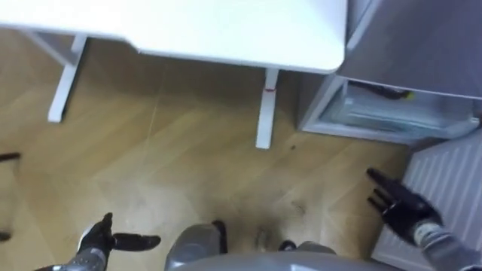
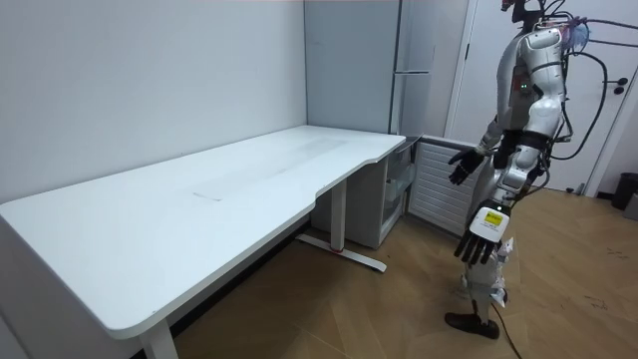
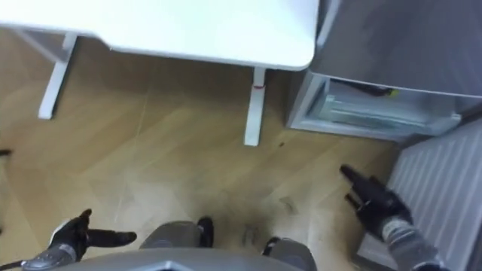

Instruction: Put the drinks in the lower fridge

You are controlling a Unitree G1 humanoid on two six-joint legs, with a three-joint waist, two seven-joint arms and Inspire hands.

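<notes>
Grey fridge point(image 1: 407, 45), standing beside a white desk point(image 1: 226, 30). I logged its lower compartment point(image 1: 392, 113) open, with the ribbed white door point(image 1: 448, 177) swung out over the wood floor point(image 1: 173, 158). I noted the right hand point(image 1: 403, 207) just beside that door, fingers straight and spread, holding nothing. The left hand point(image 1: 102, 239) hung low over the floor, fingers relaxed and empty.
</notes>
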